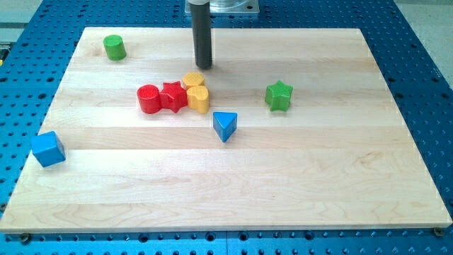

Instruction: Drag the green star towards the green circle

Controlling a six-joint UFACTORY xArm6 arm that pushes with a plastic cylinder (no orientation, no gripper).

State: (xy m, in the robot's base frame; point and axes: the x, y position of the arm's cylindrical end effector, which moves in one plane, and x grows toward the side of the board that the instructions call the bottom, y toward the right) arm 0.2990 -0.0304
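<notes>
Resting near the view's top on the pale wooden counter (297, 184), my tip (204, 66) is the lower end of a straight dark rod that comes down from a grey mount at the upper edge. I carry no fingers at all, so there is nothing wide, narrow or holding; the rod alone meets the wood.

Taking the green star (279, 95) as the landmark: it stands alone on the counter, touching nothing. My tip lies to the star's left and a little toward the view's top, well apart from it. The green circle (114, 47) is far off to the star's left and higher, close to the counter's upper left corner.

Between the star and that corner sits a tight cluster. A yellow block (193, 79) of many-sided shape is just below my tip, near it, though I cannot tell if they touch. Another yellow block (199, 100), rounded, presses against its lower side. A red star (172, 95) touches these on their left, and a red circle (149, 99) touches the red star's left side.

A blue triangle (225, 125) lies to the green star's left and lower, near the cluster but apart from it. A blue cube (48, 149) sits far to the green star's left, at the counter's left edge.
</notes>
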